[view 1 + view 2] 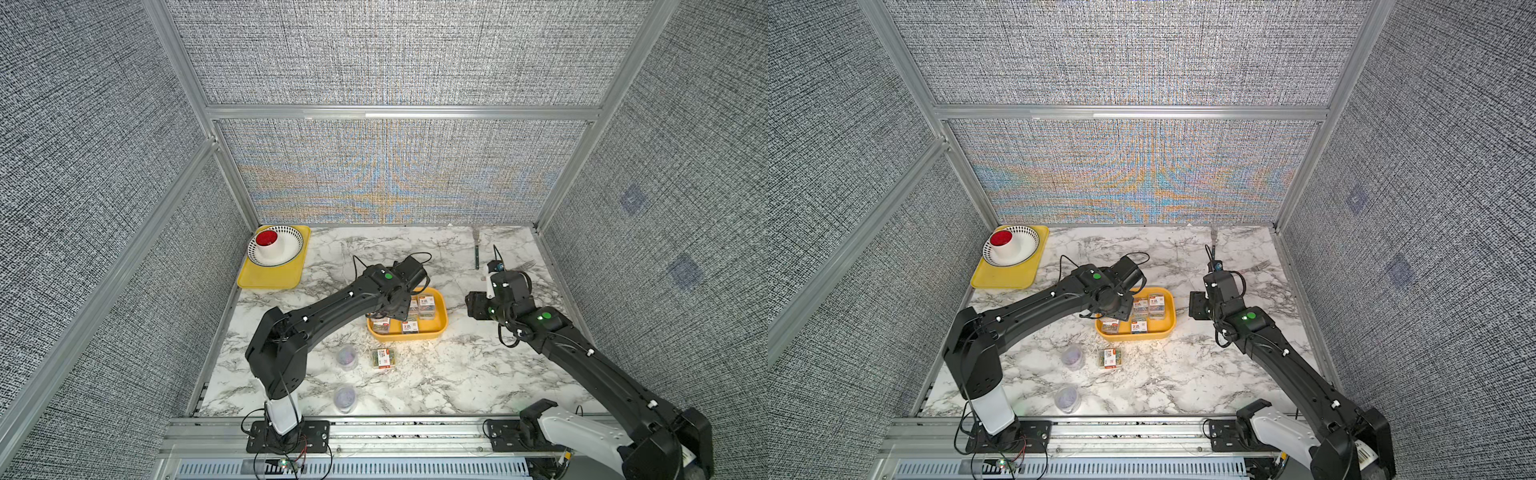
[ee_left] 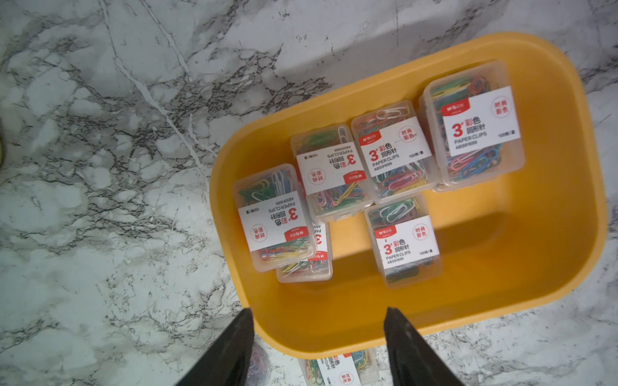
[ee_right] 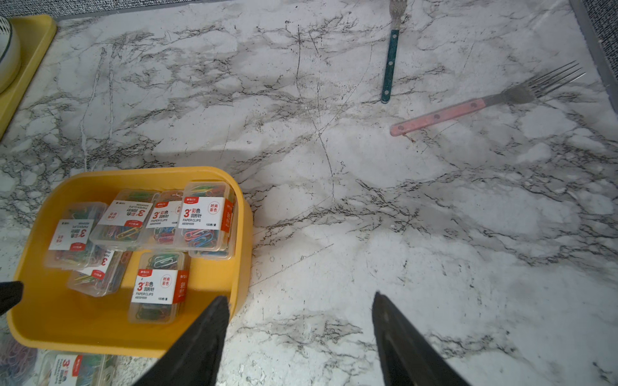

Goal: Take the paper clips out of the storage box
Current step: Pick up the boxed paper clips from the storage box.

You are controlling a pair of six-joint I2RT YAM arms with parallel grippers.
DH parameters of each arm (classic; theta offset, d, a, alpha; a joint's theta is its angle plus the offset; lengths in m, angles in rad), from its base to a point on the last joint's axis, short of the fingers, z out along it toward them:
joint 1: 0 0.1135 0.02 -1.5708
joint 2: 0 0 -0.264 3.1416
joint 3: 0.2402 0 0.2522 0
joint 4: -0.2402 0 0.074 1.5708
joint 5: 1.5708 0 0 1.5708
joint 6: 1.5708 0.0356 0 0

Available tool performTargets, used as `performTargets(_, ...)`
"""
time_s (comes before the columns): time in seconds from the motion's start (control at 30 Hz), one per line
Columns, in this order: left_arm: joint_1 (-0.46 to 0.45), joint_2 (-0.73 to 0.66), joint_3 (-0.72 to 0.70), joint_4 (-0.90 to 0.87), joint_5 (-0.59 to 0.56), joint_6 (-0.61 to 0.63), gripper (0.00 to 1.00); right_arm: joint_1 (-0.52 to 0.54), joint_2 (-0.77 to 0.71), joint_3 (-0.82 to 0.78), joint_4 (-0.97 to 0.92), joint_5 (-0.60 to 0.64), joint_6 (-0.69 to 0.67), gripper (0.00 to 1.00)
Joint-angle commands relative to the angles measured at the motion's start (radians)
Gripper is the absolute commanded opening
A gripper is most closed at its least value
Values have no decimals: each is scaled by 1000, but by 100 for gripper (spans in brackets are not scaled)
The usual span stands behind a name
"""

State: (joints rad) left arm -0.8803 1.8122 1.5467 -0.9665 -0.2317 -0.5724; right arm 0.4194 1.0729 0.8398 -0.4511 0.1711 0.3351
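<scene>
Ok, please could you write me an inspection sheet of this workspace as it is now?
Surface: marble-pattern table.
Job's things: storage box holds at least six rectangular packs; one pack and two round tubs lie outside on the table.
Clutter: yellow tray with bowl and cup; two forks.
Grippers: left gripper open above the box edge, empty; right gripper open over bare table, empty.
Cables: black loops at both wrists; loose wires at left base.
Surroundings: grey woven panels, aluminium frame.

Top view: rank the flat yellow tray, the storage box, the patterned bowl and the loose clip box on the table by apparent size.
1. flat yellow tray and storage box: too alike to rank, the tray lying farther away
2. patterned bowl
3. loose clip box
</scene>
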Motion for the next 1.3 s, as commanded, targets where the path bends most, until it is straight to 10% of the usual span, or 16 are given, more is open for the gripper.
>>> performTargets(0.0, -6, 55, 71, -52, 19, 26, 65, -4, -21, 3, -25, 9, -11, 71)
performTargets(0.6, -62, 418, 525, -124, 75, -89, 73, -58, -168, -31, -67, 42, -18, 72)
performTargets(1.27, -61, 600, 708, -166, 34, -127, 71, -73, -166, -31, -56, 5, -34, 72)
